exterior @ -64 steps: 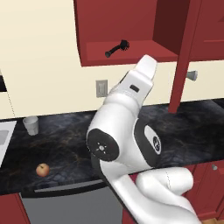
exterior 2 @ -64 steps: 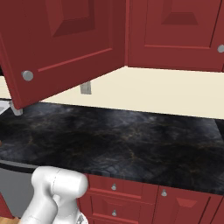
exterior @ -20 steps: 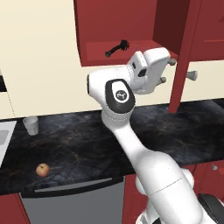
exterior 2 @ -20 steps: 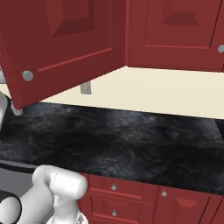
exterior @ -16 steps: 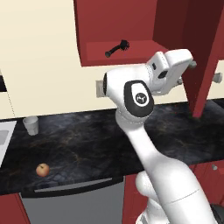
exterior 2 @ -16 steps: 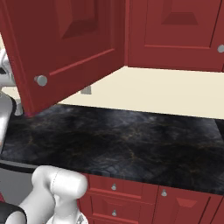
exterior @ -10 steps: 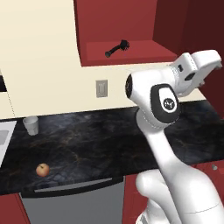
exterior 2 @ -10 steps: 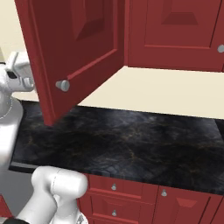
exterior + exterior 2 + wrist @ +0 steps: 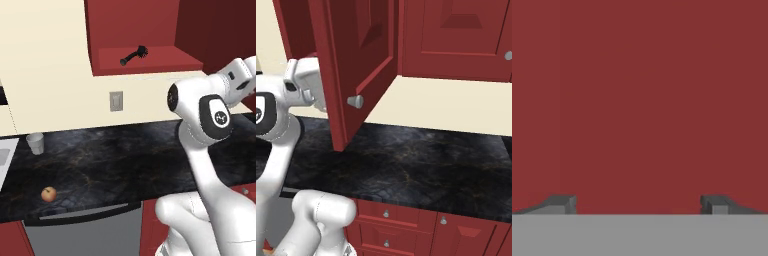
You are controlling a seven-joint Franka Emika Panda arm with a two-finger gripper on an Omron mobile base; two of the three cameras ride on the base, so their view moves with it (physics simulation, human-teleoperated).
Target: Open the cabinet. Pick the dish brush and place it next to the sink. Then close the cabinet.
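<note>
- The cabinet (image 9: 145,35) is seen open in the left base view, its shelf exposed.
- The brush (image 9: 134,55) is seen lying flat on the shelf, head toward the right, handle pointing left and forward.
- The door (image 9: 361,60) is swung out wide in the right base view; its grey knob (image 9: 355,101) faces the camera.
- The gripper (image 9: 638,204) is held wide apart, nothing gripped; in the hand view the two fingertips (image 9: 562,204) are seen against a flat red surface filling the frame.
- The hand is seen just beside the inner face of the door in the right base view; contact cannot be told.
- The arm (image 9: 210,112) is seen reaching up to the right, well apart from the brush.
- The sink (image 9: 6,157) is seen only as a pale edge at the far left of the dark counter (image 9: 120,160).
- A white cup (image 9: 35,143) stands on the counter near the sink edge.
- An apple (image 9: 48,194) lies nearer the counter's front edge, apart from the cup.
- A wall outlet (image 9: 116,101) is seen below the cabinet.
</note>
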